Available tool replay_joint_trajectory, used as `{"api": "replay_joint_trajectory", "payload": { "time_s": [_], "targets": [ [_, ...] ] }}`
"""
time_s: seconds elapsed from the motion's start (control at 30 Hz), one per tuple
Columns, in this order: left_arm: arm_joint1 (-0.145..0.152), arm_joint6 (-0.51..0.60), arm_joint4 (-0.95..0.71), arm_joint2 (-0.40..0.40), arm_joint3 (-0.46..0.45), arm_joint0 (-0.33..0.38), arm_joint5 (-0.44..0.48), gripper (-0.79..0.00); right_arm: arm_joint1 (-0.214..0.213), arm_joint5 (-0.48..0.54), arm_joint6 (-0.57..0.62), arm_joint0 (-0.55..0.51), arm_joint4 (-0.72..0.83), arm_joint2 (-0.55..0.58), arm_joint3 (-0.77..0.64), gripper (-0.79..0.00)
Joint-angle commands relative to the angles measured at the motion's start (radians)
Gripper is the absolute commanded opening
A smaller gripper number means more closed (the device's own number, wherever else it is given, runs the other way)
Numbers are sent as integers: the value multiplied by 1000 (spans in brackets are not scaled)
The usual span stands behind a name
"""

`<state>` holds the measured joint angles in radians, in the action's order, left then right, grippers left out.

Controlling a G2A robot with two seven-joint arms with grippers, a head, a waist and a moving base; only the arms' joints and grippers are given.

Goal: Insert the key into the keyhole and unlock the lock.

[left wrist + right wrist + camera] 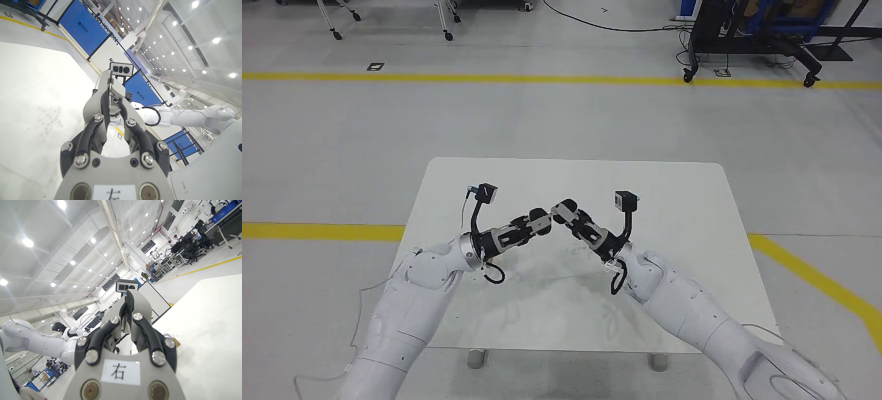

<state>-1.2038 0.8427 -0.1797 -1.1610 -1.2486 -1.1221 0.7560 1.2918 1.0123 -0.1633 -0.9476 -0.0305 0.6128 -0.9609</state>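
Note:
Above the middle of the white table (672, 200) the two grippers meet tip to tip. My left gripper (540, 220) (115, 88) has its jaws a little apart. A thin toothed metal strip (109, 91), perhaps the key, lies along the inner face of one finger near its tip. My right gripper (564, 210) (129, 294) is shut with its ribbed pads pressed together; I cannot tell whether anything thin is pinched there. Facing it, the left wrist view looks straight at the right gripper (115, 103). A brass padlock (171, 340) with a silver shackle lies on the table behind the right gripper's body.
The table (28, 85) has faint grey scuff marks (53, 117) near the middle. Yellow floor lines (542, 77) run beyond the far edge and past both sides. A dark equipment cart (762, 40) stands on the floor at the far right.

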Motion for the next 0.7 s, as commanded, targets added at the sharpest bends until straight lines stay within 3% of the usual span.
{"api": "replay_joint_trajectory", "payload": {
  "time_s": [0.0,0.17,0.2,0.23,0.27,0.53,0.67],
  "targets": [
    [1,-1,7,3,-3,-1,-4,-785,1,0,12,-5,3,9,-3,-785],
    [4,-9,30,9,-6,0,-12,-785,-2,0,68,-20,43,37,-31,-785],
    [4,-13,33,9,-7,0,-12,-785,-4,0,77,-25,47,47,-37,-674],
    [5,-16,36,7,-7,0,-12,-785,-5,0,84,-30,50,57,-41,-46],
    [6,-19,37,5,-8,0,-10,-785,-7,0,96,-35,50,65,-45,0],
    [14,-15,17,-6,-12,-4,-1,-785,-19,0,169,-83,79,141,-81,0],
    [19,41,1,-2,-10,7,-18,-785,-20,0,174,-86,80,148,-83,0]
  ]
}}
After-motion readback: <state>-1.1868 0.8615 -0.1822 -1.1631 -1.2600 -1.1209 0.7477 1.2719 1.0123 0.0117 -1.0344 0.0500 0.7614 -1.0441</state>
